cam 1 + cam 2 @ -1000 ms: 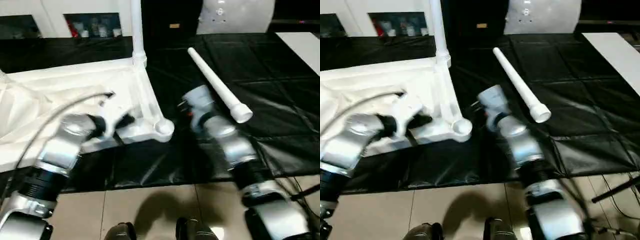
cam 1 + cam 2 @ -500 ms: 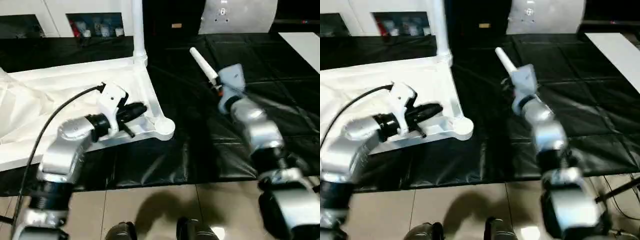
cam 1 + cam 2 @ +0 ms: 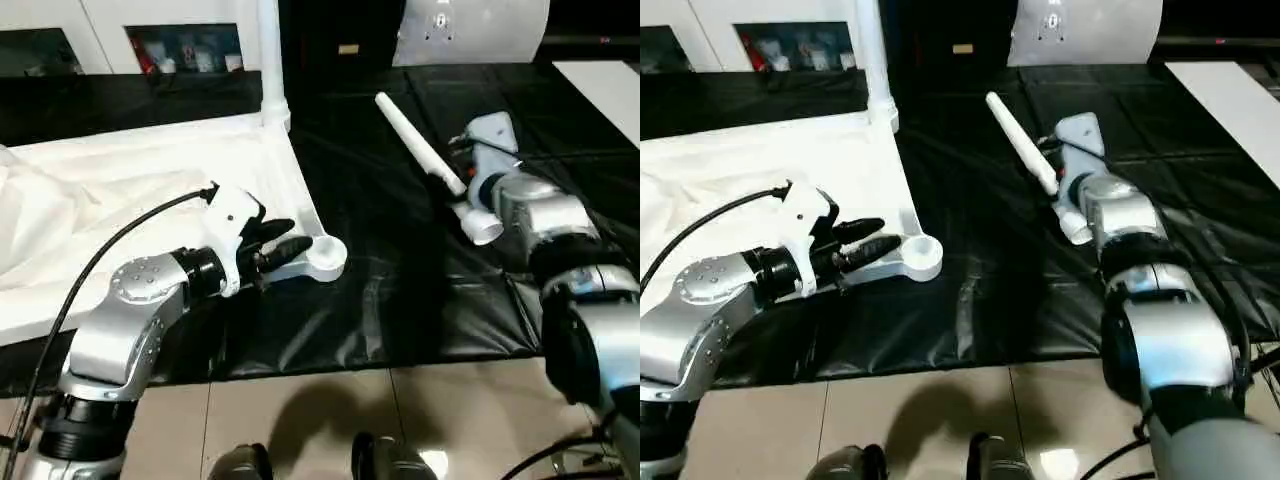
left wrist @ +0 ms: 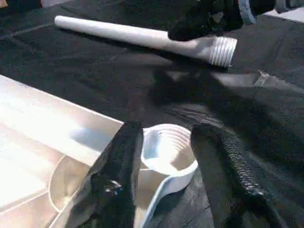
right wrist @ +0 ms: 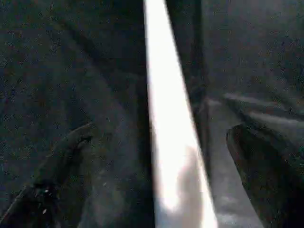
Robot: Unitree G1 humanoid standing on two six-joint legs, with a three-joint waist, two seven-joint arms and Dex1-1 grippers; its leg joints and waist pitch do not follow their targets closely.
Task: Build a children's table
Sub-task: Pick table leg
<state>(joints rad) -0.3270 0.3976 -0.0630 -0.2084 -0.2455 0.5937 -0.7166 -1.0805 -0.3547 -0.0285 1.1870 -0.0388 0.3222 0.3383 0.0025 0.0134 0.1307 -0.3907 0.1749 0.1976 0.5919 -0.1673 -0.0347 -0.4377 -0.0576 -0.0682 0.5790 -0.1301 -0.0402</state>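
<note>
While left pincer (image 3: 290, 243) parted at socket (image 3: 325, 257); right pincer (image 4: 199, 21) reached leg (image 3: 425, 160).

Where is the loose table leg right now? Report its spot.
In the left eye view the loose leg lies on the black workbench, right of the tabletop, its threaded end by the right gripper, whose open fingers straddle it.

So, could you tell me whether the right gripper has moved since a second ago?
Yes: the right gripper went from beside the corner socket out over the loose leg.

Black-sheeted workbench (image 3: 400, 290) — tabletop (image 3: 150, 170), loose leg (image 3: 425, 160)
</note>
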